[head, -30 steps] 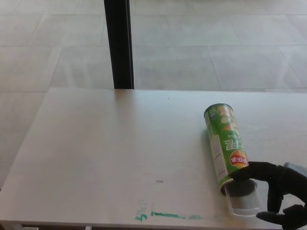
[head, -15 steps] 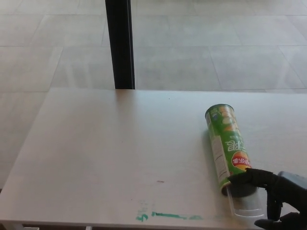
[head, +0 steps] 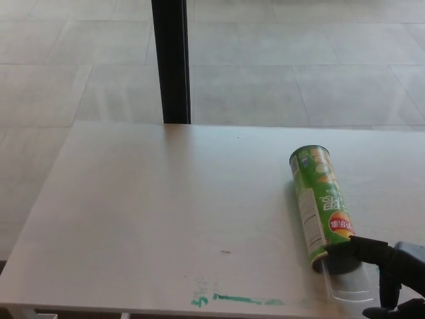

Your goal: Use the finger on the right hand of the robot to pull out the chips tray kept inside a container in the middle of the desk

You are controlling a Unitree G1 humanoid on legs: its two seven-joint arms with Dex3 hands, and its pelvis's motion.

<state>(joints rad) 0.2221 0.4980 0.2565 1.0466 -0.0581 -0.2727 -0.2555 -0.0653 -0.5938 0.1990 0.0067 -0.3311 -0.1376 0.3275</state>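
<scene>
A green chips can [head: 321, 200] lies on its side on the white desk [head: 166, 212], right of the middle, with its open mouth toward the near edge. A clear plastic tray [head: 348, 284] sticks partly out of that mouth. My right hand [head: 392, 279] is at the bottom right corner. One black finger reaches left across the tray, right at the can's mouth, and the other fingers are spread apart. My left hand does not show.
A black post [head: 171, 61] stands behind the desk's far edge. A green paint smear [head: 236, 300] marks the desk near its front edge. Tiled floor lies beyond the desk.
The whole picture has shifted slightly right and down, so the camera moved. My right hand sits lower and further right in the frame, and the tray still sticks out of the can.
</scene>
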